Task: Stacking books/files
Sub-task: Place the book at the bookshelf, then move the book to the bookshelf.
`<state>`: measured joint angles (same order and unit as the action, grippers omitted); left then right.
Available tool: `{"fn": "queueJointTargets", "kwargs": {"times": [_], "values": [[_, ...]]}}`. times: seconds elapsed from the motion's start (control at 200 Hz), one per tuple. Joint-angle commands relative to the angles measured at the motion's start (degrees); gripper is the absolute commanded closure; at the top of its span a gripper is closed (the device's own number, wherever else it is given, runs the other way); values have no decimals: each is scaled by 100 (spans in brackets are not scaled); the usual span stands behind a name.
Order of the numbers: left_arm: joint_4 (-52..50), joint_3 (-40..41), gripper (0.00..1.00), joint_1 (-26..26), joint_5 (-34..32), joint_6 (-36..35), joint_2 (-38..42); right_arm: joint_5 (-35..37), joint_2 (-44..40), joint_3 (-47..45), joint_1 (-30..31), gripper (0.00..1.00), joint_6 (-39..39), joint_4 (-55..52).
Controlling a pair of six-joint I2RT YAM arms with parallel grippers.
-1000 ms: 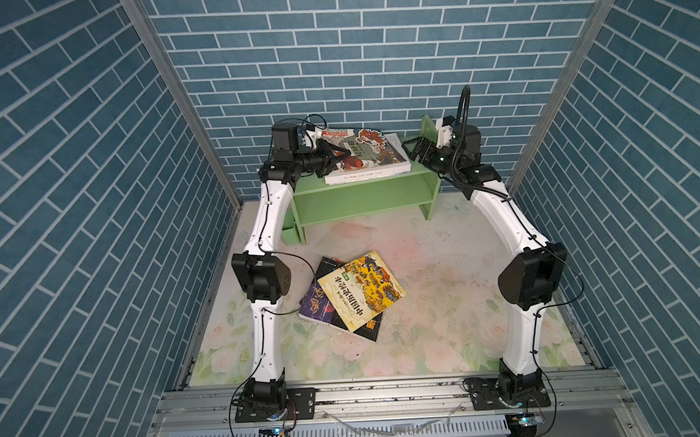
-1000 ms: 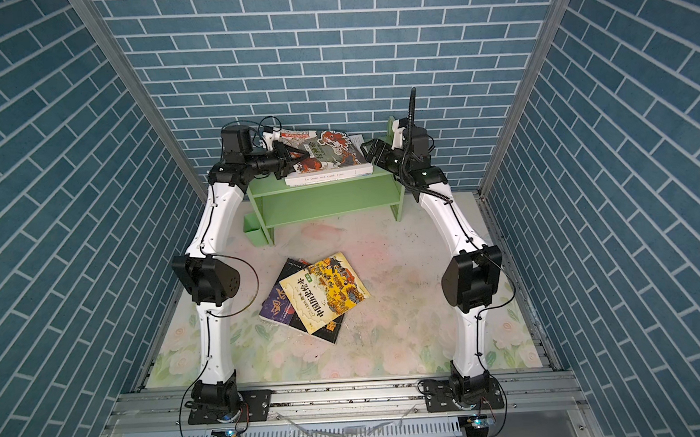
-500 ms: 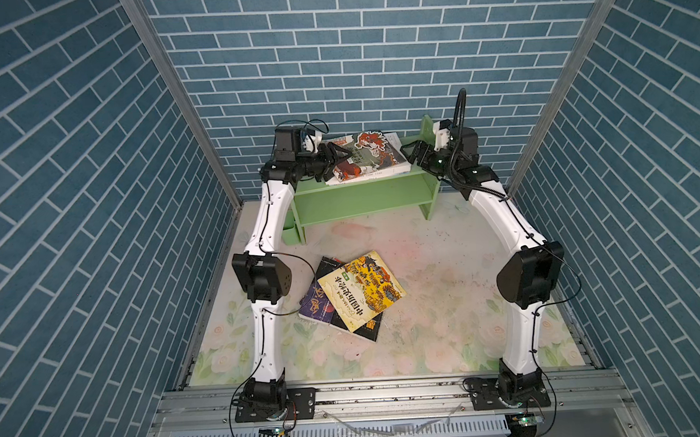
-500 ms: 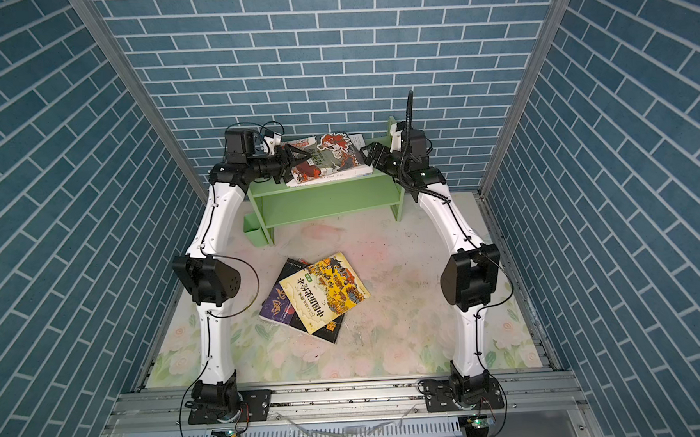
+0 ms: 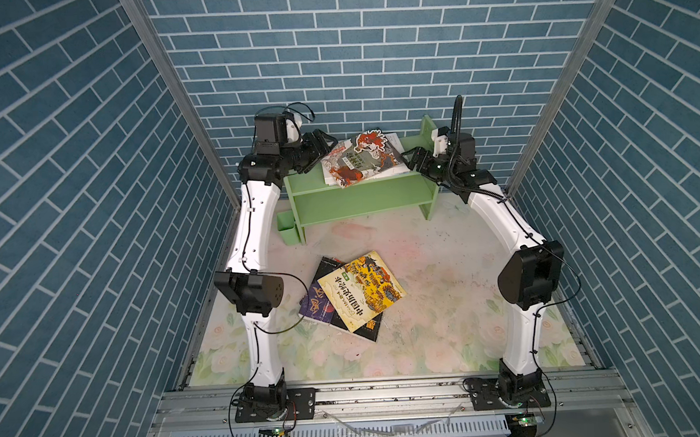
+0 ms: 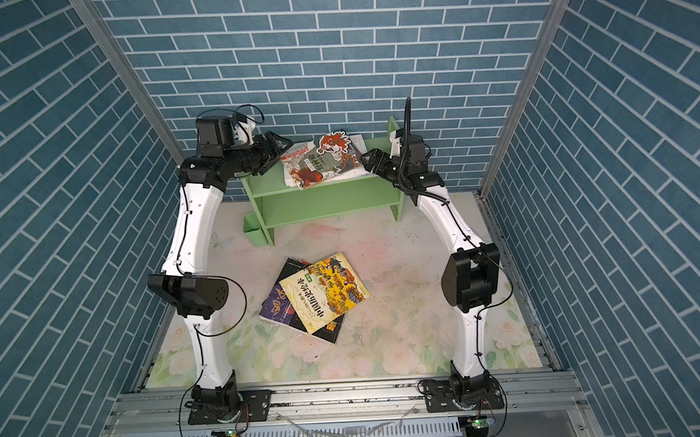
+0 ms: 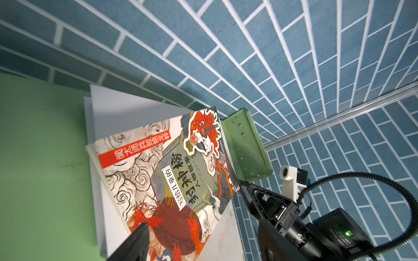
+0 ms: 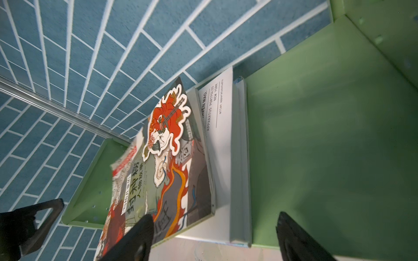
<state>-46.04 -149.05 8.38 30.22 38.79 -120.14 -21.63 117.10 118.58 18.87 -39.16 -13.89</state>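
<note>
Yellow paperback (image 5: 361, 288) lies mid-table (image 5: 445, 304) across a black book (image 5: 369, 328) and a purple book (image 5: 315, 306). It is probably light, bendy and slick, so best pinched at an overhanging edge. Farther back, on the shelf (image 5: 360, 205) top, the beast book (image 5: 360, 162) caps white books (image 8: 224, 135), with the left claw (image 5: 324, 153) and right claw (image 5: 411, 162) spread at either end.

I see the green shelf (image 5: 359, 194) standing at the back of the floral surface (image 5: 445, 304). A pale book (image 8: 241, 162) lies flat on its top board. Nearer me, a purple book (image 5: 315, 306) and a black book (image 5: 369, 328) lie on the surface, seemingly both touching it.
</note>
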Motion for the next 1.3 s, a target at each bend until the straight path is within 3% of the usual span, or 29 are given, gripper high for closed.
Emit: {"fn": "queueJointTargets", "kwargs": {"times": [0.0,0.1,0.18,0.385,0.485,0.725,0.885,1.23,1.295], "values": [[-474,228,21,-21,-733,-354,223,14,-424,-98,29,15,-8,194],[-350,871,21,18,-944,-314,641,27,-486,-165,29,15,-3,208],[245,1869,21,112,-853,8,1135,68,-558,-203,26,15,13,207],[2897,4807,20,335,-510,1946,2317,156,-786,-334,20,15,5,249],[3832,5628,20,372,-526,2867,2551,194,-919,-444,22,15,-17,303],[4388,5793,23,577,-702,3442,2420,323,-1152,-690,11,15,-70,419],[4526,5750,30,601,-654,3760,2247,439,-1274,-824,8,15,-65,414],[4327,5556,30,700,-565,3742,2023,611,-1427,-1066,-76,15,-109,455],[4392,5539,36,709,-523,3742,1958,600,-1413,-1065,-88,15,-118,476]]}}
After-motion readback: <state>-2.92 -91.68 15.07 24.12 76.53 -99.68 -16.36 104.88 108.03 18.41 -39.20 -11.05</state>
